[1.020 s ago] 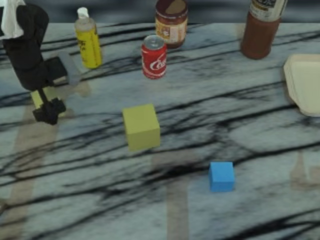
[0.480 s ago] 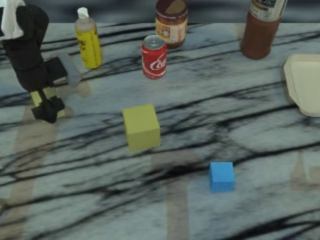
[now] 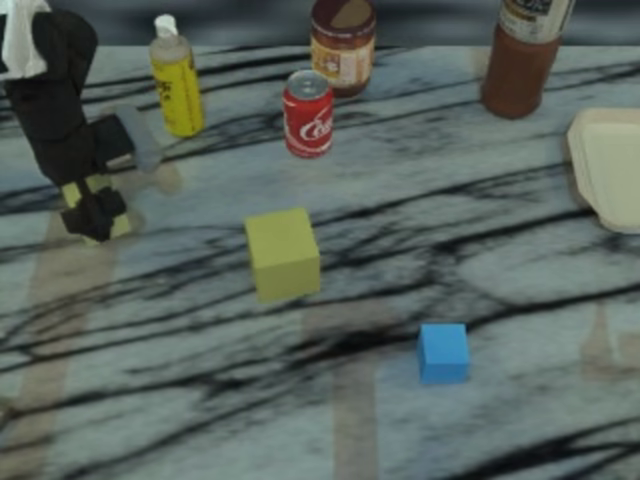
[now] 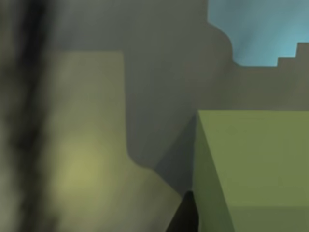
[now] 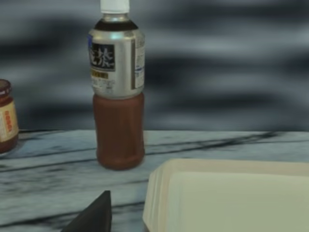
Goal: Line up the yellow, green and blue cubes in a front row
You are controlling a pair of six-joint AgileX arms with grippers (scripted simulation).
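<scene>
The worktop [image 3: 500,250] is streaked marble with three cubes to line up; largest, the yellow cube [image 3: 283,253] stands near the middle, well apart from both arms; the green cube [image 3: 118,225] lies far to the left, almost hidden beneath the left gripper [image 3: 92,213], only slivers of lime showing on either side of the black fingers; smallest, the blue cube [image 3: 443,352] sits to the right and nearer the front edge. The left gripper is directly over the green cube, so the coming move looks like a straight lift; its wrist view shows the green cube [image 4: 251,164] up close beside one finger, but whether the fingers are pressed onto it I cannot tell. The right arm is out of the top view, parked by the tray [image 5: 231,193] and brown bottle [image 5: 117,87].
</scene>
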